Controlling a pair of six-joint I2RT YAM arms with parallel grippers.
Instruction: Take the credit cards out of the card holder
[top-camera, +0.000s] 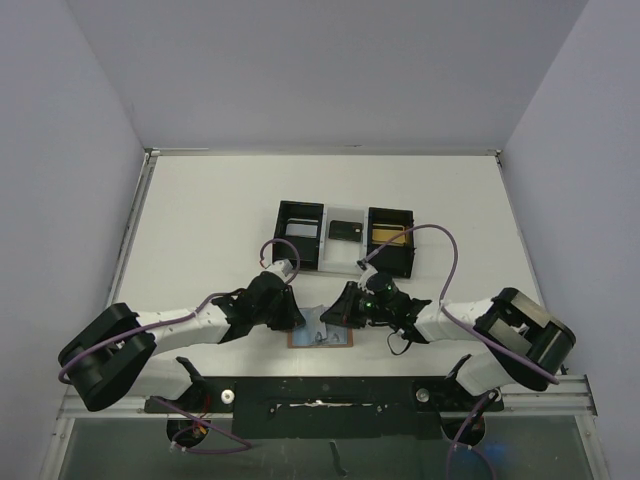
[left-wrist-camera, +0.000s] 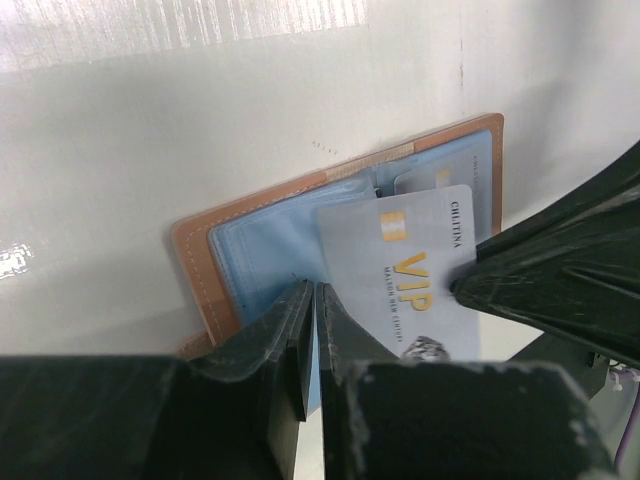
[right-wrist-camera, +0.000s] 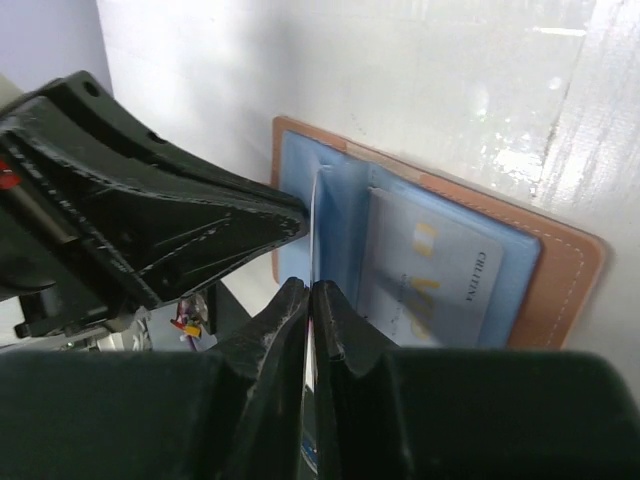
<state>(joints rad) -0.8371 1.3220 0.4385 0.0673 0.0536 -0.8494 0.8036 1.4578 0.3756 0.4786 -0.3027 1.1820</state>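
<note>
Right wrist: right claw pinches thin card (edge-on); left claw clamps leather card holder.

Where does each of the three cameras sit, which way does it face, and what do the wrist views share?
Top external: above and behind the bases, looking down on the white table; left arm and right arm show.
Left wrist: on the left arm, facing the open tan leather wallet; left gripper shows.
Right wrist: on the right arm, facing the wallet from the opposite side; right gripper shows.
Shared: both wrist views show the wallet, the silver-grey VIP card and the other gripper.
</note>
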